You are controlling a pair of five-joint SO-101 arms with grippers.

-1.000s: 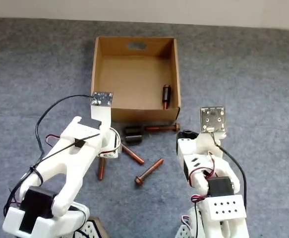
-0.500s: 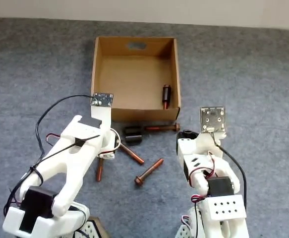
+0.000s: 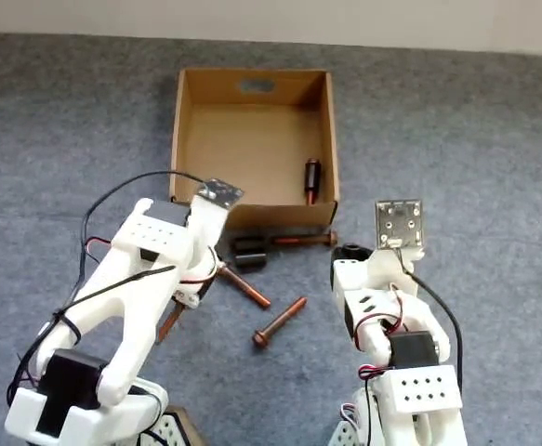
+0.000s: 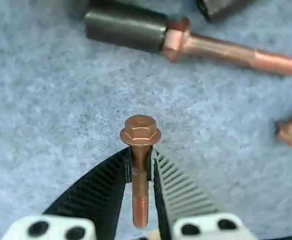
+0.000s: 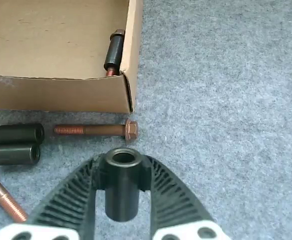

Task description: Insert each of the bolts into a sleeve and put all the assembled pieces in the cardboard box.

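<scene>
Left wrist view: left gripper [image 4: 140, 154] clenched on a bolt [image 4: 140, 172], pinched on the shank just under the flanged head, head pointing away from the wrist, lifted off the table [image 3: 494, 139] near its middle. Right wrist view: right gripper [image 5: 121, 170] closed tight around a sleeve [image 5: 121, 187], open bore facing outward, held just short of the near right corner of the cardboard box [image 3: 189, 139], itself toward the table's far edge with one assembled piece [image 3: 312, 179] against its right wall.

Likely trouble:
- Slipping or pivoting in the left grip, given a thin pinch on a smooth round shank, once pressed against the sleeve's mouth.
- Wrong end leading: head outward, threaded tip back between the fingers, so probably no entry without turning the wrist.
- Jamming at the rim if the two axes meet at an angle.
- Nudging the loose bolts [image 3: 280, 322] and spare sleeves [image 3: 249, 253] lying before the box's near wall, sending them rolling out of reach.
</scene>
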